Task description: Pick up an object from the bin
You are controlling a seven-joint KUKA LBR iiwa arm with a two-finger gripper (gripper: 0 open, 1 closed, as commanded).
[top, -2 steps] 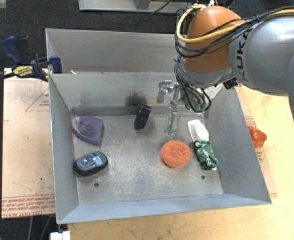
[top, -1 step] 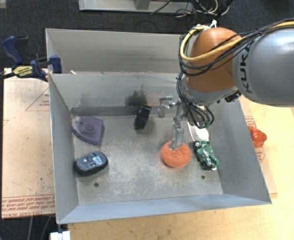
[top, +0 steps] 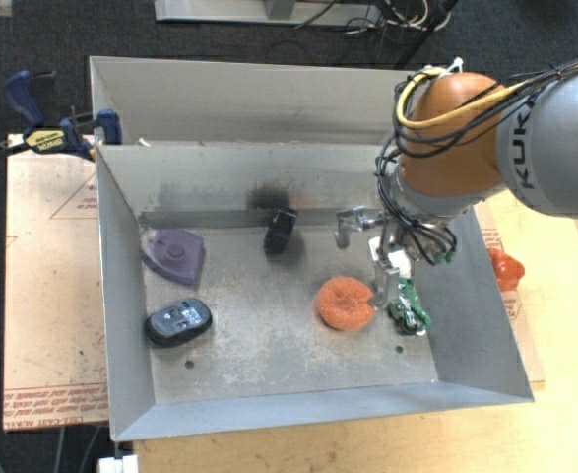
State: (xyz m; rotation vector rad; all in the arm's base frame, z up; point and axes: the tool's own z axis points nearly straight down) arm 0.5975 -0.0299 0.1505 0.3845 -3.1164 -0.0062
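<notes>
Orange round pad point(top: 344, 304) just beside end effector point(top: 383, 284) (bin point(top: 269, 402), right half)

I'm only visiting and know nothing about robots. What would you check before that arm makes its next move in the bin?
1. Gripper is low in the bin, just right of the orange round pad: ok.
2. Pad lies apart from other things: ok.
3. Black mouse, purple piece and small black thing lie well clear of the gripper: ok.
4. Gripper holds something: cannot tell.
5. Gripper touches the pad: cannot tell.
</notes>
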